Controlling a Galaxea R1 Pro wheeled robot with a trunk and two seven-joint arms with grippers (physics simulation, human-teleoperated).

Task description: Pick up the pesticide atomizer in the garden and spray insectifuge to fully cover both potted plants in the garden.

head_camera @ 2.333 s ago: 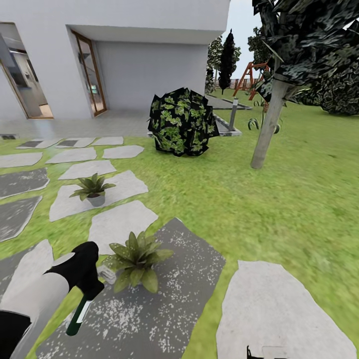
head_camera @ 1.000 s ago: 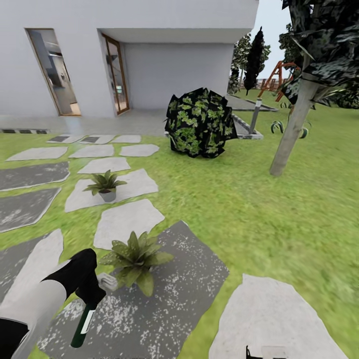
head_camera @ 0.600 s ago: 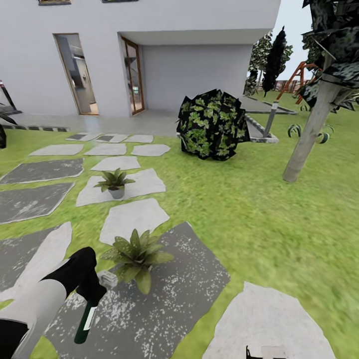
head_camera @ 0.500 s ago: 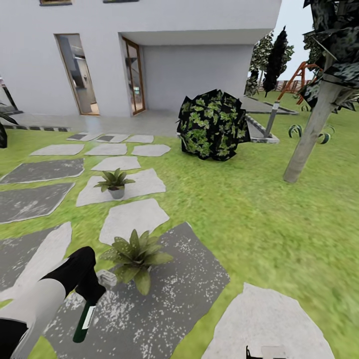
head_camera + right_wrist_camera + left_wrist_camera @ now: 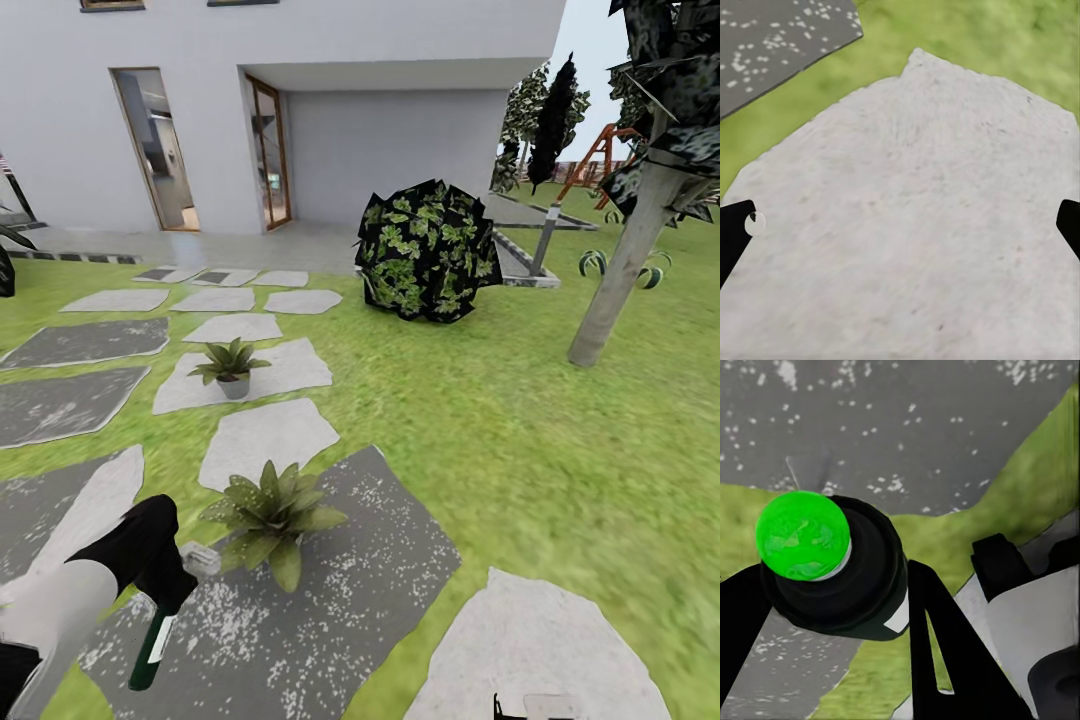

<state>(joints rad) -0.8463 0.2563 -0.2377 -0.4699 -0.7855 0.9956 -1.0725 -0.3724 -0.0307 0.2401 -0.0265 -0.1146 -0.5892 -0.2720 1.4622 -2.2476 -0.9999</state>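
My left gripper is shut on the pesticide atomizer. The dark-green bottle hangs down and its whitish trigger head points at the near potted plant, close to its leaves. That plant stands on a dark speckled stepping stone. The left wrist view looks at the bottle's bright green end, with black fingers on both sides of the atomizer. The far potted plant sits in a grey pot on a pale stone. My right gripper hangs open over a pale stepping stone.
Grass lawn spreads to the right. A dark leafy bush and a tree trunk stand beyond it. More stepping stones lead left toward the white house with its open doors.
The camera swung left over the earlier frames, shifting the whole scene right. In the last half second my left arm drew the atomizer slightly down and left, away from the near plant.
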